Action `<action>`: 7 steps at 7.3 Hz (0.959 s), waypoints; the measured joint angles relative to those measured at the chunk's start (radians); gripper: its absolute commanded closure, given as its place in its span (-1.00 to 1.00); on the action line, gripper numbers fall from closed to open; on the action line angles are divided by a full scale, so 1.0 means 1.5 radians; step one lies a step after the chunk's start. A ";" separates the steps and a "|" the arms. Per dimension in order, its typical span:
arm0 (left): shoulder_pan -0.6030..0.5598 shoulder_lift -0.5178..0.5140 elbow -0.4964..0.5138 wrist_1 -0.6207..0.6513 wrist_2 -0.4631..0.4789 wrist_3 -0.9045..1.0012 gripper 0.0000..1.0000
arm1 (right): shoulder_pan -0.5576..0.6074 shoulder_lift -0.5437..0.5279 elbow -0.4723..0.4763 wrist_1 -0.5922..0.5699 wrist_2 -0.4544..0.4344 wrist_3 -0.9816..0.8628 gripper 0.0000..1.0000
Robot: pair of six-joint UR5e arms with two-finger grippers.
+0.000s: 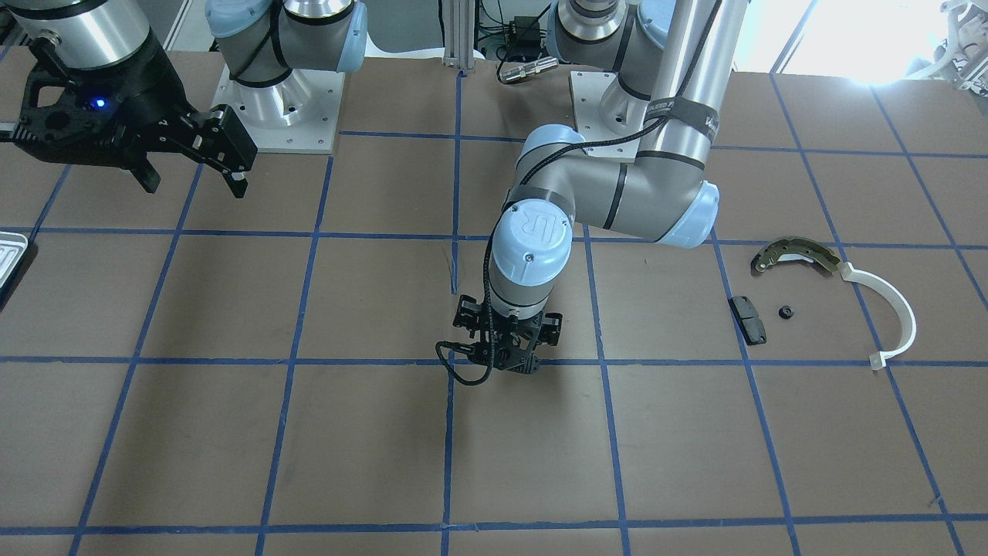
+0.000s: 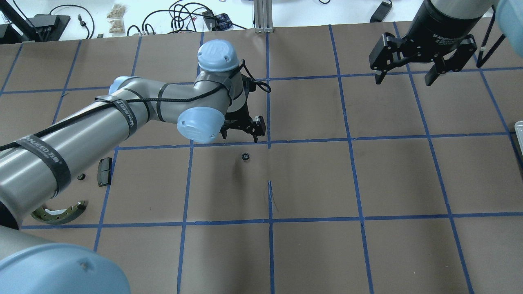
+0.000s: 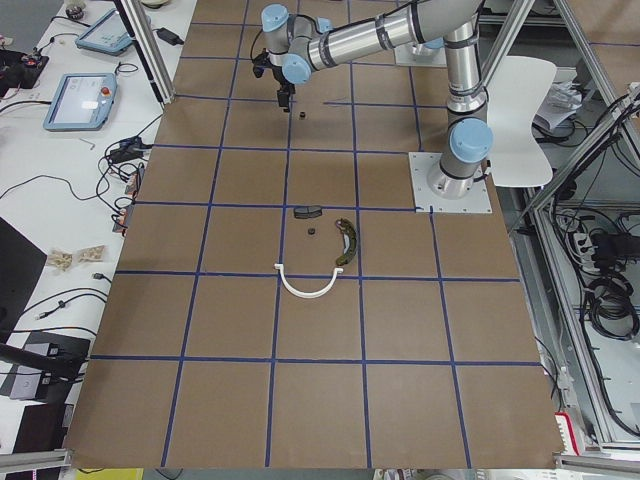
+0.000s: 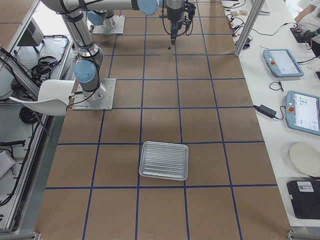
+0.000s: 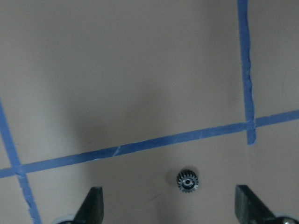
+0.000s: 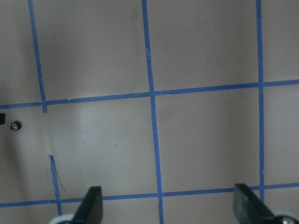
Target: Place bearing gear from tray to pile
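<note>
A small black bearing gear lies alone on the brown table near its middle. It shows in the left wrist view between and just ahead of the two open fingers. My left gripper hovers over it, open and empty; in the front view the arm hides the gear. My right gripper is open and empty, raised on the far right side. The silvery tray holds nothing. The pile has a brake shoe, a white half-ring, a black pad and another small gear.
The table is brown paper with a blue tape grid. The arm bases stand on plates at the robot's edge. The tray's corner shows at the table's end on my right; the pile lies toward my left end.
</note>
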 measured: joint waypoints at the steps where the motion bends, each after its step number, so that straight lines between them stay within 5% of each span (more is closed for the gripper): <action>1: -0.005 -0.010 -0.018 0.029 -0.001 -0.001 -0.85 | 0.000 0.001 0.000 -0.001 0.000 0.000 -1.00; 2: -0.007 -0.014 -0.029 0.045 -0.002 -0.001 -0.66 | 0.000 0.001 0.000 -0.002 -0.002 0.000 -1.00; 5: -0.011 -0.016 -0.045 0.052 -0.003 -0.006 -0.52 | 0.001 0.000 -0.010 0.000 -0.003 0.005 -1.00; 6: -0.011 -0.014 -0.051 0.053 -0.003 -0.007 -0.31 | 0.002 0.001 -0.017 0.001 -0.002 0.015 -1.00; 7: -0.011 -0.010 -0.055 0.052 -0.003 -0.007 0.28 | 0.003 0.007 -0.030 0.004 -0.002 0.029 -1.00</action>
